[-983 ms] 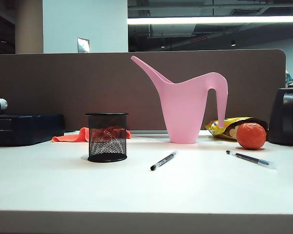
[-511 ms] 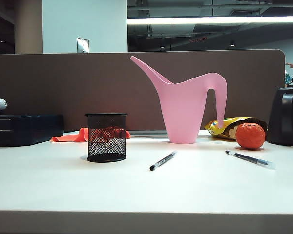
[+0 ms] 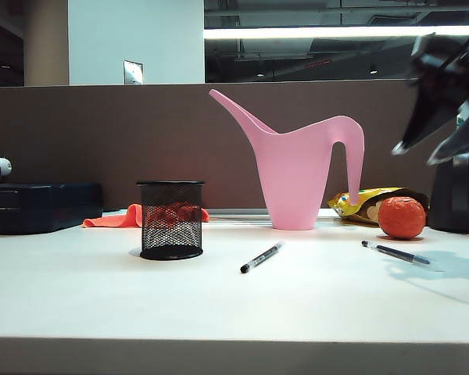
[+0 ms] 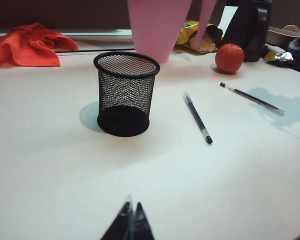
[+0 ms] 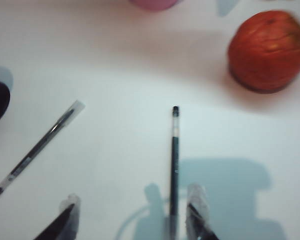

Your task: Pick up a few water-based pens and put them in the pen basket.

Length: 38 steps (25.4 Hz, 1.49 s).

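Observation:
Two water-based pens lie flat on the white table: one (image 3: 262, 257) right of the pen basket, the other (image 3: 399, 254) in front of the orange. The pen basket (image 3: 171, 220) is a black mesh cup standing upright. My right gripper (image 3: 416, 155) hangs open high above the right-hand pen. In the right wrist view that pen (image 5: 174, 165) runs between the spread fingers (image 5: 196, 195), close to one of them, well below the gripper (image 5: 134, 200). The other pen (image 5: 37, 148) lies off to the side. My left gripper (image 4: 131, 212) is shut and empty, short of the basket (image 4: 126, 94).
A tall pink watering can (image 3: 297, 168) stands behind the pens. An orange (image 3: 402, 217), a yellow snack bag (image 3: 367, 201) and a black jug (image 3: 457, 191) crowd the right rear. A red cloth (image 3: 129, 217) and a dark box (image 3: 39, 207) sit at the back left.
My right arm has swung into the exterior view at the upper right, jaws spread, and its shadow now falls across the right-hand pen. Pens and basket have not moved.

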{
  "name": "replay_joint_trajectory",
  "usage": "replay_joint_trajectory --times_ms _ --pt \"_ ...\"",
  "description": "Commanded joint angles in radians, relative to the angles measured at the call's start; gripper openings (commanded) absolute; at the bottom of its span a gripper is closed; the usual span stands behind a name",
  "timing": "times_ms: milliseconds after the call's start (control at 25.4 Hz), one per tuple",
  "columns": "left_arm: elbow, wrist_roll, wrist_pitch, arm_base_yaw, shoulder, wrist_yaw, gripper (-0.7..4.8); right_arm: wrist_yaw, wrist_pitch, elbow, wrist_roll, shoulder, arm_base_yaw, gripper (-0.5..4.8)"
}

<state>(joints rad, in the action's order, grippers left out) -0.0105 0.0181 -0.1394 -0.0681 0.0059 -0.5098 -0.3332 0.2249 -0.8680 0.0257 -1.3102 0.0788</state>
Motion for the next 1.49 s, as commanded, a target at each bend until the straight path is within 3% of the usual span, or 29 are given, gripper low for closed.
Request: replay_joint_trajectory --times_ms 39,354,747,826,905,983,1023,1298,1495 --pt "-0.002 -0.002 0.005 0.000 0.000 -0.008 -0.04 0.054 -0.046 -0.061 -0.034 -0.127 0.056 2.84" --pt "-0.002 0.001 0.005 0.000 0.000 -0.010 -0.04 0.114 -0.038 -0.212 -0.057 -0.391 0.092 2.83" --pt "-0.002 0.001 0.005 0.000 0.001 -0.010 -0.04 0.133 -0.045 -0.226 -0.058 -0.513 0.092 2.73" --pt "-0.002 0.001 0.005 0.000 0.000 -0.010 -0.04 0.133 -0.042 -0.226 -0.058 -0.526 0.091 2.37" --pt "-0.002 0.001 0.005 0.000 0.000 -0.010 -0.04 0.134 -0.041 -0.226 -0.058 -0.534 0.091 1.69" --pt "-0.002 0.001 0.005 0.000 0.000 -0.010 -0.04 0.133 -0.043 -0.226 -0.058 -0.539 0.091 0.87" --pt "-0.002 0.001 0.006 0.000 0.000 -0.010 -0.04 0.134 -0.042 -0.226 -0.058 -0.541 0.091 0.04" --pt "-0.002 0.001 0.005 0.000 0.000 -0.010 -0.04 0.110 -0.043 -0.227 -0.057 -0.513 0.091 -0.06" --pt "-0.002 0.001 0.005 0.000 0.000 -0.010 -0.04 0.006 -0.097 -0.227 -0.055 -0.413 0.091 -0.06"
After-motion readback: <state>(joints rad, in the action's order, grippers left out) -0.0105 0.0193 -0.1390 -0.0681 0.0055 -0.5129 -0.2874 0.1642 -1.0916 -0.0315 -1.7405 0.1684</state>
